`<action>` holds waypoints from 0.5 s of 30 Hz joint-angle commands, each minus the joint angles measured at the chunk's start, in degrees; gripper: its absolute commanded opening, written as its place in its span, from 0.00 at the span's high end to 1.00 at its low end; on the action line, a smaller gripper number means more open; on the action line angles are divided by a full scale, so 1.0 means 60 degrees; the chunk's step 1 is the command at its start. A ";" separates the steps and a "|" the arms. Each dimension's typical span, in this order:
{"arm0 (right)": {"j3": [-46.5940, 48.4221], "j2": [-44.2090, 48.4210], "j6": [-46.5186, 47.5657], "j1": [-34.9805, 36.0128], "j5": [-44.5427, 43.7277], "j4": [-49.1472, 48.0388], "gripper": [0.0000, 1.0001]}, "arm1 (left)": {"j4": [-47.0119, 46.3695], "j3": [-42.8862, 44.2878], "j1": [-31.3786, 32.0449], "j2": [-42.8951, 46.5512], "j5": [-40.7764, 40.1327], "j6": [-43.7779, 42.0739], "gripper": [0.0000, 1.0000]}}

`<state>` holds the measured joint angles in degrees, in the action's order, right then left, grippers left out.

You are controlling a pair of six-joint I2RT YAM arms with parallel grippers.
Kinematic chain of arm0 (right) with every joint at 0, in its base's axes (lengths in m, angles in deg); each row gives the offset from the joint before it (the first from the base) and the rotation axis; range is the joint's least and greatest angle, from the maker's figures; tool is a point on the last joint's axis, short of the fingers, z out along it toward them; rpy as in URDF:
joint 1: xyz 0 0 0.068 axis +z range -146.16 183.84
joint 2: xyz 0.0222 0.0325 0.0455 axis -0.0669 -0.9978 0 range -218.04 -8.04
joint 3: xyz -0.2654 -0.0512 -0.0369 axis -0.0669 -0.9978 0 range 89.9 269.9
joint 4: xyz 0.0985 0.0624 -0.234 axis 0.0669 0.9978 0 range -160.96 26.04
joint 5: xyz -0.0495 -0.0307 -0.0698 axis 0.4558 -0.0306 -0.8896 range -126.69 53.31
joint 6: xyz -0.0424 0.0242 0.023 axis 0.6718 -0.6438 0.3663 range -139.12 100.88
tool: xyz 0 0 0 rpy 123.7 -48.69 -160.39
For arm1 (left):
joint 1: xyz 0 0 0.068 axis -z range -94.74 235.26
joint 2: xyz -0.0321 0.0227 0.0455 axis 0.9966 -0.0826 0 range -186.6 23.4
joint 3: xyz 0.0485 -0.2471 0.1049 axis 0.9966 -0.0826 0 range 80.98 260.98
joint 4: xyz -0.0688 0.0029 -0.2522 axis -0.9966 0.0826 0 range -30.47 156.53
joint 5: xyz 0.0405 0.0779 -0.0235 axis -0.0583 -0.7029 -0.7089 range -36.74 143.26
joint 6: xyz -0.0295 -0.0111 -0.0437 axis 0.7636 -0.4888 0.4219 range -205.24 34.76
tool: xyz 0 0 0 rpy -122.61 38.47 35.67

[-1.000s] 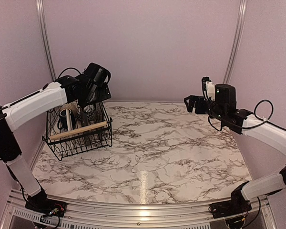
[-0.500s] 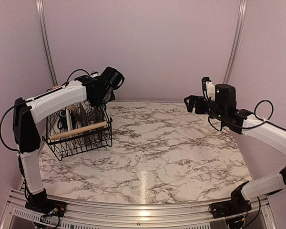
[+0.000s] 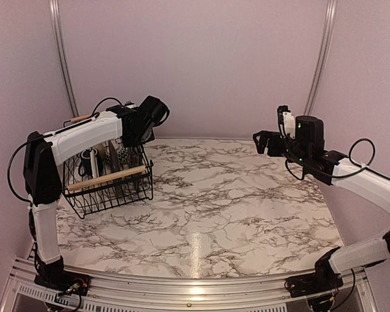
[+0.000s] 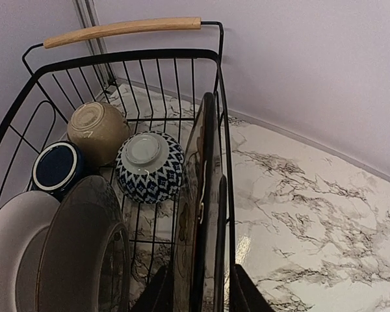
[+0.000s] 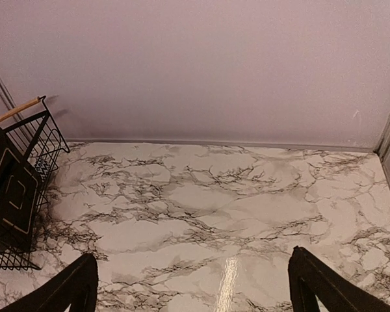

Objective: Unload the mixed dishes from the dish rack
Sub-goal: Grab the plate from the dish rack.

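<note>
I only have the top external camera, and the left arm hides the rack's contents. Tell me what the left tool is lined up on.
Observer: On the left wrist camera, the left tool has a finger on each side of the dark square plate, which stands on edge against the side wall of the dish rack. I cannot tell whether the fingers touch it.
Operator: Report what sits next to that plate.
Observer: A blue patterned bowl lies just beside it, base toward the camera. A cream bowl and a navy mug lie beyond the patterned bowl.
</note>
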<state>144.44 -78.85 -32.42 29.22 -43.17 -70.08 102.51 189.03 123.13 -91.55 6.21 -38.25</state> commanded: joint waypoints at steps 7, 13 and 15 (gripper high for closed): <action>-0.0131 0.0163 0.0016 0.0086 -0.0117 -0.0060 0.02 | 0.0702 0.0672 -0.0041 -0.0379 -0.0139 -0.0282 0.80; -0.0092 0.0197 0.0063 0.0090 -0.0198 -0.0060 0.02 | 0.0937 0.0911 -0.0056 -0.0471 -0.0142 -0.0308 0.85; -0.0102 0.0223 0.0063 0.0090 -0.0235 -0.0057 0.02 | 0.0976 0.0918 -0.0070 -0.0497 -0.0128 -0.0255 0.75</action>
<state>143.59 -78.74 -32.42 29.24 -43.45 -70.08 105.31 192.79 123.02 -93.04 6.19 -39.72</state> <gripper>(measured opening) 0.985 0.175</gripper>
